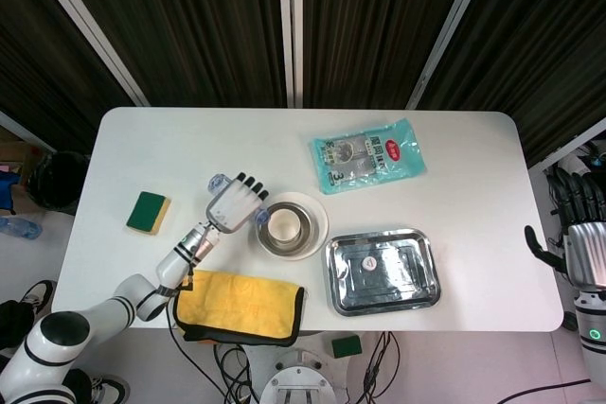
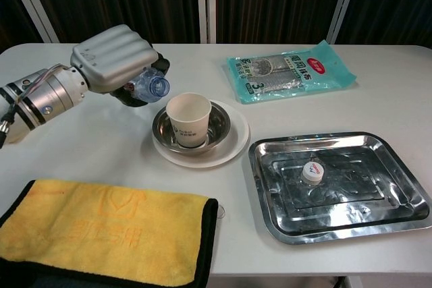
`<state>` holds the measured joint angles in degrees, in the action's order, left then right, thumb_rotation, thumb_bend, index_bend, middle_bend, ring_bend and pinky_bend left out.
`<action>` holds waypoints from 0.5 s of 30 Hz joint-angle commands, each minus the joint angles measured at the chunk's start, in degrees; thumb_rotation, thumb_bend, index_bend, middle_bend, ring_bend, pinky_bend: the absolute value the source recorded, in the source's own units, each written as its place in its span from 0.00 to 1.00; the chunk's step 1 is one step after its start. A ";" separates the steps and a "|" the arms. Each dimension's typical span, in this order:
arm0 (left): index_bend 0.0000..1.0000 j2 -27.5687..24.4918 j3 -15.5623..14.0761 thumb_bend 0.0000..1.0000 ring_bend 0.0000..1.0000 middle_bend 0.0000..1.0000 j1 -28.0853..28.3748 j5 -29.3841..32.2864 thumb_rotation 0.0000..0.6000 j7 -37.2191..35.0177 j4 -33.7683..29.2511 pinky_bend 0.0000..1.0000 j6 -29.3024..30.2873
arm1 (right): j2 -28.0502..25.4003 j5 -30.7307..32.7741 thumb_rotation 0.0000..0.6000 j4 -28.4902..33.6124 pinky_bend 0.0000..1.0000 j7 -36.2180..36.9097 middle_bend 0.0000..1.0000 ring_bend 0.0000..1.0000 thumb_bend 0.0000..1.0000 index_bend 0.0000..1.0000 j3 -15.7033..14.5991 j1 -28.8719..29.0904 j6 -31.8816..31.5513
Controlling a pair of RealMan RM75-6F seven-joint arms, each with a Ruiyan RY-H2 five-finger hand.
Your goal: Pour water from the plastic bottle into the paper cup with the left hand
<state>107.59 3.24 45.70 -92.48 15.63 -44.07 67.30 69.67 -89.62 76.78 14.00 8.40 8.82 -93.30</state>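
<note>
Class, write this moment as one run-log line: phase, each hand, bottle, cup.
phase: pre-pour | left hand: holds plastic bottle, mouth beside paper cup | right hand: idle off table | cup: upright in bowl

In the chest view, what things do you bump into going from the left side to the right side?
Left hand holding the plastic bottle → paper cup in its metal bowl → teal packet → bottle cap in the steel tray.
</note>
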 commanded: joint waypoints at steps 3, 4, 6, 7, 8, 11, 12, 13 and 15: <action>0.72 0.14 0.26 0.41 0.54 0.69 0.82 0.08 1.00 1.64 -0.51 0.67 -0.75 | 0.11 0.11 1.00 -0.07 0.00 -0.17 0.00 0.00 0.36 0.00 -0.04 0.04 0.23; 0.72 0.13 0.32 0.41 0.54 0.69 1.00 0.08 1.00 2.01 -0.74 0.67 -0.88 | 0.13 0.13 1.00 -0.07 0.00 -0.17 0.00 0.00 0.36 0.00 -0.06 0.05 0.29; 0.72 0.06 0.48 0.41 0.54 0.69 1.42 0.08 1.00 2.92 -1.20 0.67 -1.18 | 0.18 0.09 1.00 -0.03 0.00 -0.22 0.00 0.00 0.36 0.00 -0.07 0.08 0.31; 0.72 -0.04 0.55 0.41 0.54 0.69 1.66 0.08 1.00 3.56 -1.43 0.67 -1.38 | 0.19 0.04 1.00 0.00 0.00 -0.26 0.00 0.00 0.36 0.00 -0.11 0.08 0.31; 0.72 -0.13 0.62 0.41 0.54 0.69 1.83 0.18 1.00 3.95 -1.68 0.67 -1.65 | 0.17 0.01 1.00 0.02 0.00 -0.30 0.00 0.00 0.36 0.00 -0.11 0.08 0.27; 0.72 -0.34 0.58 0.41 0.54 0.69 2.09 0.34 1.00 4.71 -2.06 0.67 -2.31 | 0.14 0.11 1.00 -0.03 0.00 -0.26 0.00 0.00 0.36 0.00 -0.07 0.06 0.29; 0.72 -0.36 0.51 0.41 0.54 0.69 2.23 0.29 1.00 5.21 -2.04 0.67 -2.50 | 0.12 0.19 1.00 -0.09 0.00 -0.21 0.00 0.00 0.36 0.00 -0.07 0.06 0.38; 0.73 -0.35 0.46 0.41 0.54 0.69 2.33 0.26 1.00 5.53 -2.06 0.67 -2.62 | 0.13 0.24 1.00 -0.16 0.00 -0.16 0.00 0.00 0.36 0.00 -0.09 0.06 0.45; 0.73 -0.25 0.42 0.41 0.54 0.69 2.54 0.19 1.00 5.95 -2.17 0.67 -2.75 | 0.19 0.28 1.00 -0.28 0.00 -0.04 0.00 0.00 0.36 0.00 -0.10 0.07 0.54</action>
<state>107.30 3.70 48.14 -92.25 21.46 -46.19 64.64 69.86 -89.34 76.51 13.95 8.30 8.89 -92.76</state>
